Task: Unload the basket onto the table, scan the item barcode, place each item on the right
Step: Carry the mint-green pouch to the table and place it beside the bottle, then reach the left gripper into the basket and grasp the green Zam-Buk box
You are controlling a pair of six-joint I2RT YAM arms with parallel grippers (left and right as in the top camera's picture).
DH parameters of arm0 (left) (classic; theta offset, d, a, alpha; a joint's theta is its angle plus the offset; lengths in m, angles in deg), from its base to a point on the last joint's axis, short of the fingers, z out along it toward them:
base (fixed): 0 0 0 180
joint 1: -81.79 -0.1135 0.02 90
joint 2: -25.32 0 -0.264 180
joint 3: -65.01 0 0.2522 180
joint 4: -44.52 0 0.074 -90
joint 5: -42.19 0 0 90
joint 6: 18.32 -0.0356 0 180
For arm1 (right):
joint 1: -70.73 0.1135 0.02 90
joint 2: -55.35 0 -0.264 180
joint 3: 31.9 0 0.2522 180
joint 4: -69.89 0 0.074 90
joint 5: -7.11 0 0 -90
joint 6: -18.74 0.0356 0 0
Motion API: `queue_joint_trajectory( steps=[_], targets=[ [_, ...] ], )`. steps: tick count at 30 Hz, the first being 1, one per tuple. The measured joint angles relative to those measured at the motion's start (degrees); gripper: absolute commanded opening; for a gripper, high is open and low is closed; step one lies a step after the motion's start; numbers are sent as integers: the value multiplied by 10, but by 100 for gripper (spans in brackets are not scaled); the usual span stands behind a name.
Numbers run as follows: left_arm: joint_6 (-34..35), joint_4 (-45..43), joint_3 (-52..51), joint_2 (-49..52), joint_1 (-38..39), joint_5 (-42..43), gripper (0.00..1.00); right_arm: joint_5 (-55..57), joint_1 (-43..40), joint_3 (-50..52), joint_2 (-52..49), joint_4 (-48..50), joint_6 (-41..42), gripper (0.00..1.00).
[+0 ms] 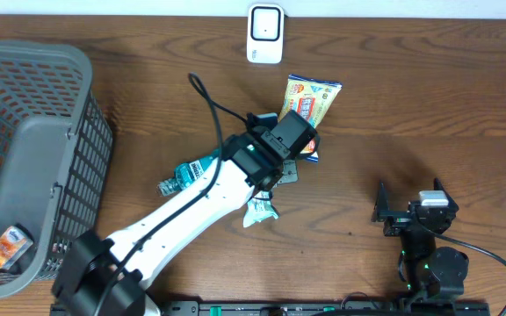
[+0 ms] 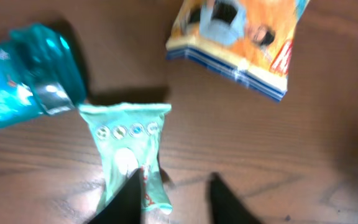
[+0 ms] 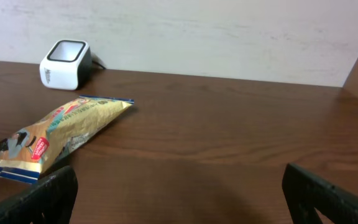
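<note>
A white barcode scanner (image 1: 264, 33) stands at the table's far edge and also shows in the right wrist view as a scanner (image 3: 64, 62). A yellow snack bag (image 1: 312, 98) lies just in front of it. My left gripper (image 1: 290, 139) hovers over a mint green packet. In the left wrist view the left gripper (image 2: 175, 176) has a narrow gap between its dark fingers with the mint packet's edge and bare wood in it. The mint green packet (image 2: 129, 155) lies under the left finger, a teal bottle (image 2: 27, 74) to its left, the snack bag (image 2: 241, 43) beyond. My right gripper (image 1: 408, 200) rests wide open and empty.
A grey mesh basket (image 1: 68, 140) fills the left side, with an orange packet (image 1: 7, 246) inside. The teal bottle (image 1: 187, 173) and mint packet (image 1: 260, 209) lie beside my left arm. The snack bag (image 3: 55, 127) lies left of the right gripper (image 3: 179, 186).
</note>
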Motion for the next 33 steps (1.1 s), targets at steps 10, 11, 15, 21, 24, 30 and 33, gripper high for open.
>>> queue_joint_trajectory(
  steps=[10, 11, 15, 21, 24, 30, 33],
  targets=[
    [-52, -1, 6, -150, -61, -207, 98, 0, 0, 0, 0, 0, 0, 99],
    [-53, -1, 8, -188, -83, -235, 98, 0, 0, 0, 0, 0, 0, 99],
    [-59, -5, 18, -291, -183, -290, 98, 0, 0, 0, 0, 0, 0, 99],
    [-71, 52, 26, -383, -381, -317, 98, 0, 0, 0, 0, 0, 0, 99],
    [-73, 99, 27, -388, -482, -300, 98, 0, 0, 0, 0, 0, 0, 99],
    [-108, 162, 26, -328, -691, -168, 98, 0, 0, 0, 0, 0, 0, 99],
    [-138, 169, 26, -273, -777, -89, 98, 0, 0, 0, 0, 0, 0, 99]
  ],
)
